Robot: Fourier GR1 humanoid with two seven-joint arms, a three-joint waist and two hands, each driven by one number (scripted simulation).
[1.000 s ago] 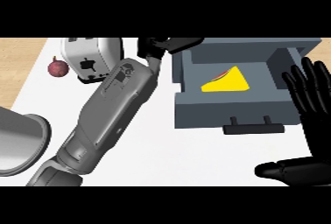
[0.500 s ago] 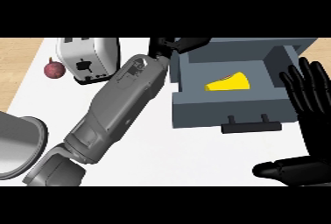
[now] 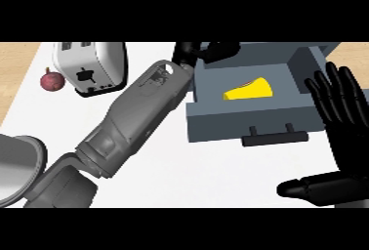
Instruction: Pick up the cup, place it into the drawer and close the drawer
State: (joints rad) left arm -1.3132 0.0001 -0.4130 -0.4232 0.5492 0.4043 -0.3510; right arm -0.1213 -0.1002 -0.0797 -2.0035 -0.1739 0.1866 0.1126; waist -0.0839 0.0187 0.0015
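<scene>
The yellow cup [image 3: 249, 91] lies on its side inside the open grey drawer [image 3: 249, 124], toward the middle of the compartment, with its wider end pointing to the view's right. The drawer is pulled out toward the robot, its front panel facing the lower edge and a dark handle [image 3: 275, 138] sticking out from that panel. At the drawer's far left corner the left hand [image 3: 205, 50] shows as a small cluster of black fingers touching or just above the drawer's rim; its fingers look bent, but whether they grasp anything cannot be told, since the view's top edge cuts off most of the hand. The grey left forearm [image 3: 137, 114] runs diagonally from the lower left of the view up to that corner, lying just beside the drawer's left wall and covering much of the white counter [image 3: 209, 171] between the drawer and the things on the left. The right hand [image 3: 344, 122] stands at the view's right edge, just beside the drawer's right side, released, with its fingers straight and pointing up and its thumb [image 3: 310, 188] stretched out to the left below the drawer's front. To the left of the forearm a white toaster [image 3: 90, 66] sits near the counter's far edge, with a small dark red fruit [image 3: 52, 80] just beside it. A grey metal bowl [image 3: 14, 168] shows partly at the lower left edge.
</scene>
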